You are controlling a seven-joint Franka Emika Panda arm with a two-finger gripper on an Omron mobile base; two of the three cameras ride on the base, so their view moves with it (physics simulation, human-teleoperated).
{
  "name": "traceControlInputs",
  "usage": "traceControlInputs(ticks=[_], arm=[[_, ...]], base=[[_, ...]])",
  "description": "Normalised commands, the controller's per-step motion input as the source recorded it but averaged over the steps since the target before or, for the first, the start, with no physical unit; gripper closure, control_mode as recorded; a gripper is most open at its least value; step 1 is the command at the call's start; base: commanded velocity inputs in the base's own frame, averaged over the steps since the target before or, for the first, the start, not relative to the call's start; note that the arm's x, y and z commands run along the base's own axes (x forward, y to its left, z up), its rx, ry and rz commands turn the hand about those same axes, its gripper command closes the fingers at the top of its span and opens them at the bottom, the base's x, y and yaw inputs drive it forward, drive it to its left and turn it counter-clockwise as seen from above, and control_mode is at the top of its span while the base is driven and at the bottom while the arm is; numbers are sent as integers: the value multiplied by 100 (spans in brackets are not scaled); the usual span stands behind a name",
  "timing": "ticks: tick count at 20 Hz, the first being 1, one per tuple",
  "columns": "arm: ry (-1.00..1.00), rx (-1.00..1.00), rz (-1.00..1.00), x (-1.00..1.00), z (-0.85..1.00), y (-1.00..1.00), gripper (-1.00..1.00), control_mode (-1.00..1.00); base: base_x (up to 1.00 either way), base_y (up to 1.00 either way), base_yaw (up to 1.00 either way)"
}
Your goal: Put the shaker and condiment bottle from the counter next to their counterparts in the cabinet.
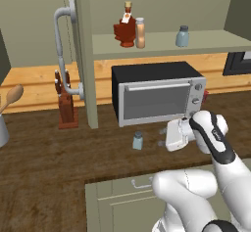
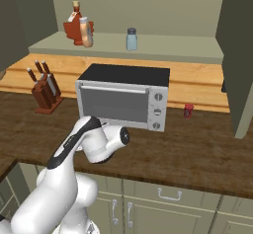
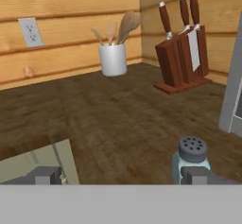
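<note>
Shaker (image 1: 138, 140) is standing upright on the dark surface (image 1: 44, 162) near its front edge, before the toaster oven (image 1: 157, 93); fingers (image 3: 196, 175) are spread wide, released, one tip just beside it.

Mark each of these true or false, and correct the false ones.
1. The condiment bottle already stands on the cabinet shelf beside the maple-leaf bottle. True.
2. A shaker stands on the counter in front of the toaster oven. True.
3. The gripper is clamped on that shaker. False: its jaws are open and the shaker stands free on the counter, close by one fingertip in the hand view.
4. The knife block stands on the cabinet shelf. False: it stands on the counter.
5. The shelf holds no shaker. False: a second shaker stands there, apart from the two bottles.
</note>
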Motion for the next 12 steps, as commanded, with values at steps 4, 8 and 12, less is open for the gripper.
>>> traceControlInputs(ticks=[4, 8, 12], arm=[[-16, 0, -26, -18, -43, 67, -100, -100], [1, 0, -15, -25, -48, 23, -100, -100], [0, 2, -16, -9, -42, 2, -100, -100]], base=[[0, 0, 0], [0, 0, 0], [0, 0, 0]])
